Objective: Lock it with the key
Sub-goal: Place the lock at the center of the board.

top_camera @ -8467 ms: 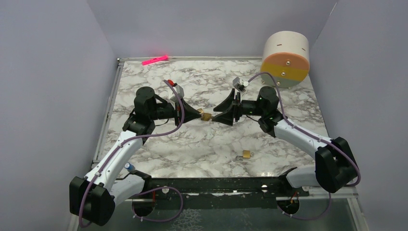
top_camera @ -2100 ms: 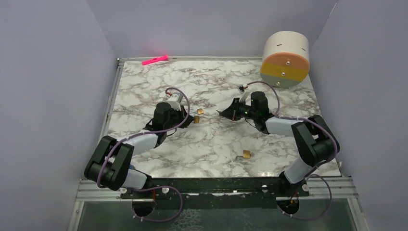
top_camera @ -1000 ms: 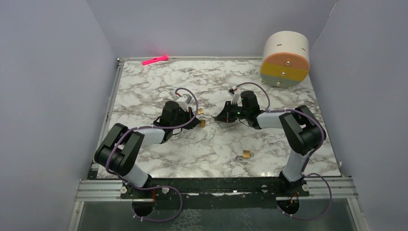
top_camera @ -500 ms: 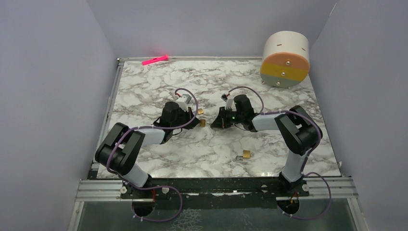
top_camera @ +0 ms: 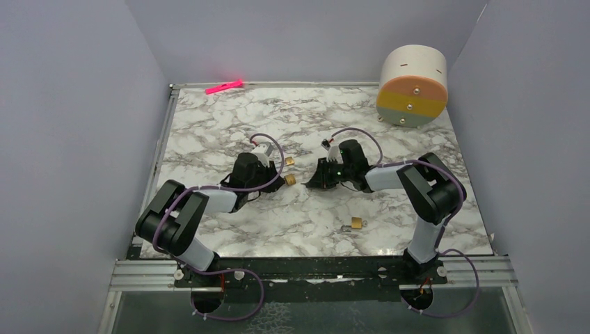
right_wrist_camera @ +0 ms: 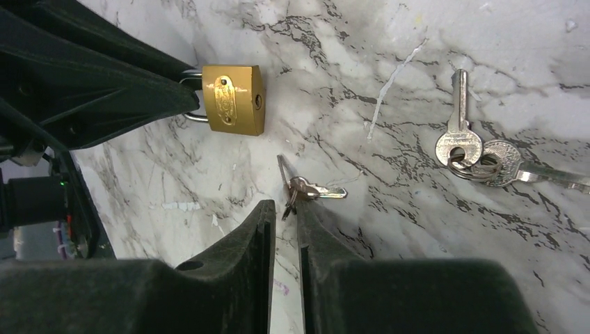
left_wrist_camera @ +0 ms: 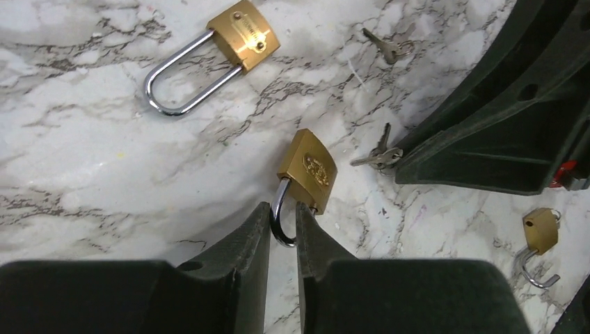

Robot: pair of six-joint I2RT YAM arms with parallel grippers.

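Brass padlock (left_wrist_camera: pixel 308 169) has embossed logo; txt too small to read.

the padlock (left_wrist_camera: pixel 307 169) and key (right_wrist_camera: pixel 300 188) have come down onto the table (top_camera: pixel 306 216).

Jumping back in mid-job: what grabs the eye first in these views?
Both arms lie low in the middle, tips close together. The left gripper straddles the shackle of a small brass padlock; the right gripper noses at a key bunch. A big banded drum sits at the far right corner.
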